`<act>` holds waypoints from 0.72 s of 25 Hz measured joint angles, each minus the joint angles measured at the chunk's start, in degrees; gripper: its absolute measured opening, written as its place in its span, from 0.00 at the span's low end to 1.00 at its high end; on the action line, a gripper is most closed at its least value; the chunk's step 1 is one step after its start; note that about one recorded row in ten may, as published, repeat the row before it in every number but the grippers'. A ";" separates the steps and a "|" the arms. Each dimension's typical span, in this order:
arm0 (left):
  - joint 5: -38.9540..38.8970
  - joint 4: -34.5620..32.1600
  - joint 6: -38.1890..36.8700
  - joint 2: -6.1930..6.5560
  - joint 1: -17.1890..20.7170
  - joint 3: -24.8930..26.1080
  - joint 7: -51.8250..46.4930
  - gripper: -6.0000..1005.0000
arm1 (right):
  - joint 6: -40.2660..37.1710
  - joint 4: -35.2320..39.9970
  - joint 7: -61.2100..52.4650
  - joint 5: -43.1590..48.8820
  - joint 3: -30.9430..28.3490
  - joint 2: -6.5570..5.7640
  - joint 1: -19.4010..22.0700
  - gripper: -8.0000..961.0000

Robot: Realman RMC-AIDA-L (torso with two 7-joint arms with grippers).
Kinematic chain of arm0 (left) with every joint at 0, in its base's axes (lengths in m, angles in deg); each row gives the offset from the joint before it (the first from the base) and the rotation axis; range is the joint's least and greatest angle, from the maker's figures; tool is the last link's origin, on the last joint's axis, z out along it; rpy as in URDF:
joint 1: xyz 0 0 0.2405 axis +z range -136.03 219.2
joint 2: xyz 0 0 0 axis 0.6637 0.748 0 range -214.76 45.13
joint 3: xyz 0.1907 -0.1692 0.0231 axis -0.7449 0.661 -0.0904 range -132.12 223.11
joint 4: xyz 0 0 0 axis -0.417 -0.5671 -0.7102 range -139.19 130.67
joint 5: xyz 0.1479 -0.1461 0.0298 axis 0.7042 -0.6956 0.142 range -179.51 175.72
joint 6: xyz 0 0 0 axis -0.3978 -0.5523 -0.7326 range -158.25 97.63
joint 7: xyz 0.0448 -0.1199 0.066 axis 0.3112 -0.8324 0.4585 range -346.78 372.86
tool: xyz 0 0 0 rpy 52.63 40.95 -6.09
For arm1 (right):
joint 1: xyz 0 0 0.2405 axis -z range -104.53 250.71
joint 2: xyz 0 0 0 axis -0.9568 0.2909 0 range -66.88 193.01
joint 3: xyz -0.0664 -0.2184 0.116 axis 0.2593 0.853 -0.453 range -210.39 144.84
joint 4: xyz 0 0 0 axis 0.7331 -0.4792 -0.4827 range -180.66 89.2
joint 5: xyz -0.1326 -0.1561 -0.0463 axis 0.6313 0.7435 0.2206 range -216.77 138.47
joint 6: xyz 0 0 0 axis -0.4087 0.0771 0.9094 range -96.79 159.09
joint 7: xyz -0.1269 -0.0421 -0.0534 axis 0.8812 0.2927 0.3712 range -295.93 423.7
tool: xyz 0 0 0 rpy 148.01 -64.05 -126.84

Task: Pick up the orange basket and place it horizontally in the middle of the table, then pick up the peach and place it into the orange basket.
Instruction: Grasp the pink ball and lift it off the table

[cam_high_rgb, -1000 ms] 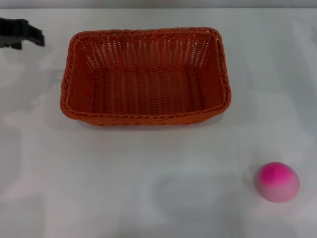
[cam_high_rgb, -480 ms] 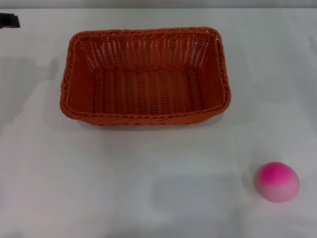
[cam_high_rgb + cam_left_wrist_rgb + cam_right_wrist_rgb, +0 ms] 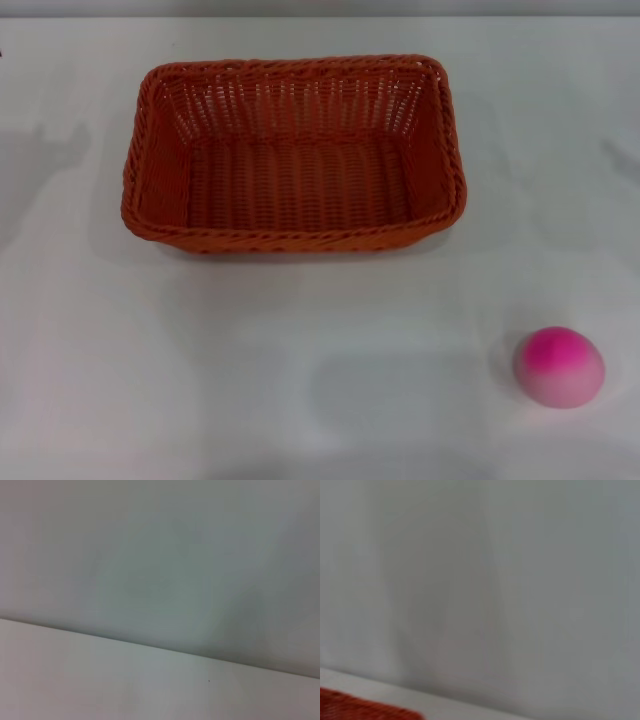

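The basket (image 3: 294,152) sits on the table (image 3: 200,360) with its long side across the head view, in the far middle, upright and holding nothing. A strip of its orange weave (image 3: 365,707) shows in the right wrist view. The peach (image 3: 559,366) lies on the near right of the table, well apart from the basket. Neither gripper shows in any view — jaw state cannot be told.

We count one orange basket (image 3: 294,153), one peach (image 3: 559,366), one white table (image 3: 300,350), we see no gripper in view
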 joint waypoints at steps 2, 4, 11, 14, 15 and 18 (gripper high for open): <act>-1.06 -0.05 0.25 0.00 0.19 0.89 1.11 0.53 | 3.20 -0.22 -1.95 1.11 -0.02 -0.49 1.50 0.90; -1.59 -0.18 0.34 0.00 0.21 1.11 1.65 0.53 | 3.98 -0.27 -2.36 1.29 -0.03 -0.55 1.97 0.90; -1.81 -0.51 0.45 0.06 0.27 2.27 2.87 0.53 | 12.46 -0.48 -2.49 2.43 -0.06 -0.82 5.97 0.90; -1.84 -0.84 0.53 0.00 0.35 2.70 3.31 0.53 | 14.09 -0.56 -2.46 3.66 -0.06 -0.89 7.37 0.90; -1.85 -0.93 0.55 0.01 0.37 2.75 3.34 0.53 | 14.30 -0.58 -2.46 4.16 -0.06 -0.83 7.77 0.90; -1.87 -0.86 0.59 0.04 0.73 3.60 3.39 0.53 | 14.30 -0.69 -2.46 6.28 -0.08 -0.52 8.55 0.90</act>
